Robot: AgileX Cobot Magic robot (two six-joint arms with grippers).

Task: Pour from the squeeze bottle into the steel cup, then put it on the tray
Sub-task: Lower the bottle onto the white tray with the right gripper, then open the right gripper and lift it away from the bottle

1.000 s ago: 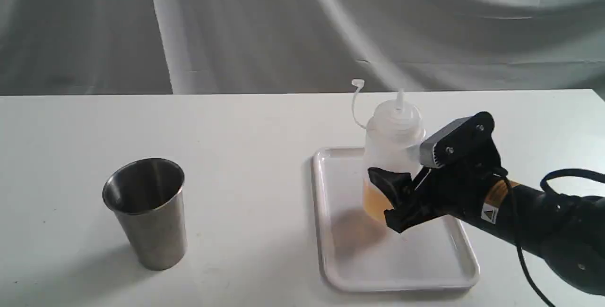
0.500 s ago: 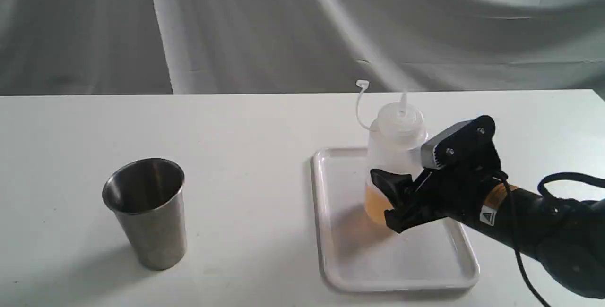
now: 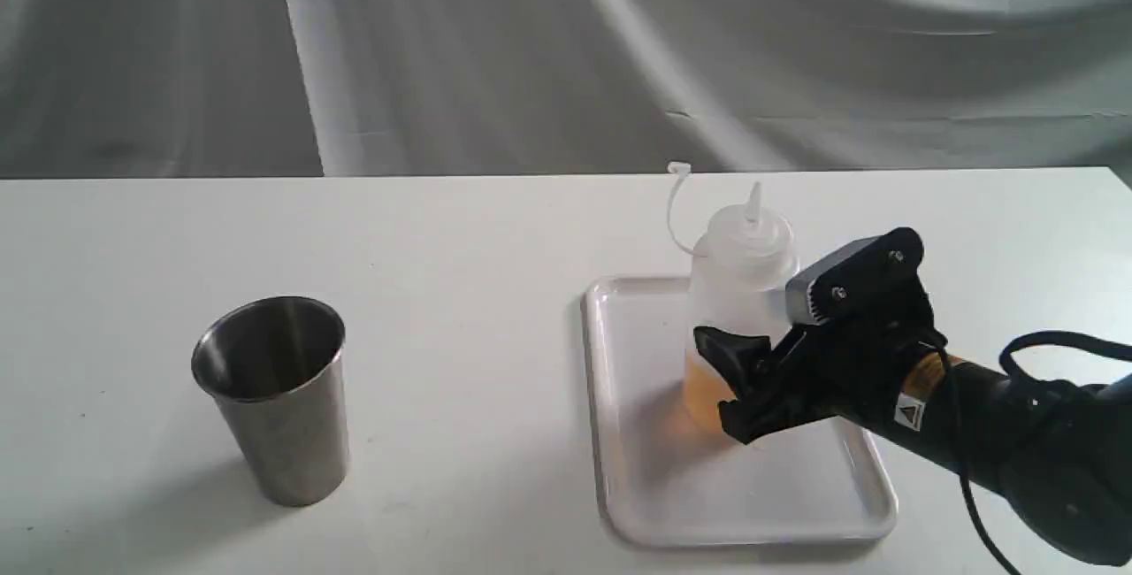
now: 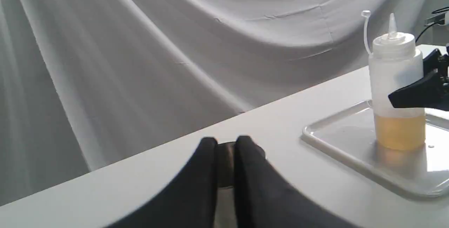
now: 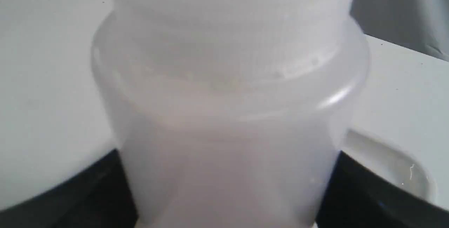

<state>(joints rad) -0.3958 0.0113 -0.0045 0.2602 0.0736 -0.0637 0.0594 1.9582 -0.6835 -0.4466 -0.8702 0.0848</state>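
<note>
The squeeze bottle [image 3: 741, 287] stands upright over the white tray [image 3: 672, 504], amber liquid in its lower part, cap dangling on its tether. My right gripper [image 3: 745, 361] is shut on the bottle's body just above the liquid; the right wrist view is filled by the bottle [image 5: 228, 115] between black fingers [image 5: 105, 193]. In the left wrist view the bottle [image 4: 396, 80] has its base at the tray [image 4: 336, 143] floor or barely above it. The steel cup [image 3: 274, 398] stands upright at the left, apart. My left gripper [image 4: 226, 143] shows fingers nearly together, holding nothing, the cup [image 4: 226, 166] behind them.
A white table [image 3: 460, 292] carries everything, with a grey draped cloth [image 3: 531, 53] behind its far edge. The right arm and its cable [image 3: 1044, 433] lie over the table's right front corner. A wide stretch of tabletop separates cup and tray.
The right gripper has lowered the squeeze bottle toward the tray floor. The cup and tray have not moved.
</note>
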